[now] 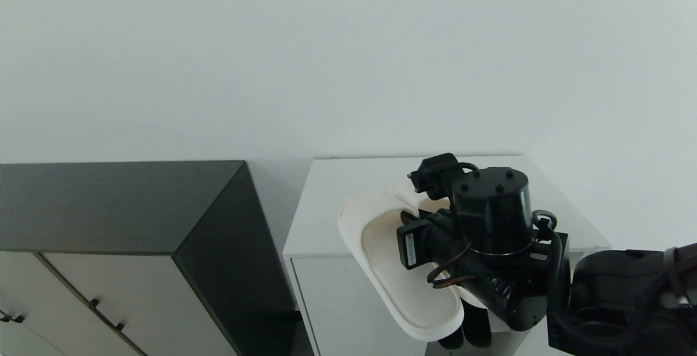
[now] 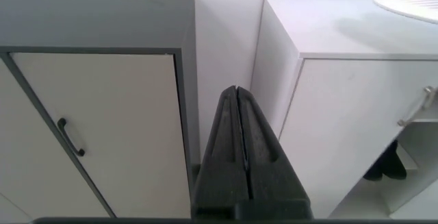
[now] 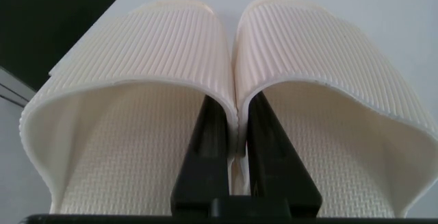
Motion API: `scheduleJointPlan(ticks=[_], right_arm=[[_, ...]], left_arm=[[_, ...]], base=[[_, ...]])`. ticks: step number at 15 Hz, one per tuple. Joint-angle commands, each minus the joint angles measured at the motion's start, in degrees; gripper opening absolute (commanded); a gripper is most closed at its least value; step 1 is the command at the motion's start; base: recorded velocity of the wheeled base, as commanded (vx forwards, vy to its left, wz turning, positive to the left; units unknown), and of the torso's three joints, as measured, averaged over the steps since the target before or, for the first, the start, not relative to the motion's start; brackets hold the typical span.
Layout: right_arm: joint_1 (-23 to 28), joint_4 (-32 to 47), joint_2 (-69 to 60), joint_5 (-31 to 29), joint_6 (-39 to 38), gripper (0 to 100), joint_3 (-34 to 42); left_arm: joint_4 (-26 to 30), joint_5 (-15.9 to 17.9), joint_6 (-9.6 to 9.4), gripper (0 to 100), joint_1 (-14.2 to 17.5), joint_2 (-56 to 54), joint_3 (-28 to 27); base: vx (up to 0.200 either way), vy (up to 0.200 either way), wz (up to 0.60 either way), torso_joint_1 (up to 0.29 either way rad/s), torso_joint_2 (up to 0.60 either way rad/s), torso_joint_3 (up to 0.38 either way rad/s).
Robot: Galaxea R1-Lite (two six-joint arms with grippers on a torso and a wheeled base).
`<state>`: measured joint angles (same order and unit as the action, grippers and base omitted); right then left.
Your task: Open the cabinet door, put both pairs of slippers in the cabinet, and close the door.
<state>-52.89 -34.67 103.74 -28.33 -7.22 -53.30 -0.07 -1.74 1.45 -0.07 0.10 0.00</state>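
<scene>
A pair of white ribbed slippers hangs over the front edge of the white cabinet, held side by side. My right gripper is shut on them, pinching the two inner strap edges together between its fingers. The white cabinet's door stands open, handle at its edge. A dark pair of slippers rests inside on the lower shelf. My left gripper is shut on nothing, low in front of the gap between the two cabinets.
A dark-topped cabinet with cream doors and black handles stands left of the white one, a narrow gap between them. A plain white wall lies behind both.
</scene>
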Motion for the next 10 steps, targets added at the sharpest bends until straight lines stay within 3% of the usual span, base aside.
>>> scheduleJointPlan(ticks=[1, 9, 10], right_arm=[[-0.02, -0.05, -0.03, -0.06, 0.01, 0, 0.12], [0.16, -0.05, -0.03, -0.06, 0.01, 0, 0.65], [0.16, -0.05, -0.03, -0.06, 0.01, 0, 0.65]], left_arm=[[-0.01, -0.01, 0.04, 0, -0.01, -0.01, 0.00], [-0.01, -0.10, 0.13, 0, -0.01, -0.01, 0.00], [-0.01, -0.10, 0.13, 0, -0.01, -0.01, 0.00]], base=[[-0.200, 0.000, 0.00, -0.012, 0.00, 0.002], [-0.200, 0.000, 0.00, 0.000, 0.00, 0.003], [0.000, 0.000, 0.00, 0.000, 0.00, 0.000]])
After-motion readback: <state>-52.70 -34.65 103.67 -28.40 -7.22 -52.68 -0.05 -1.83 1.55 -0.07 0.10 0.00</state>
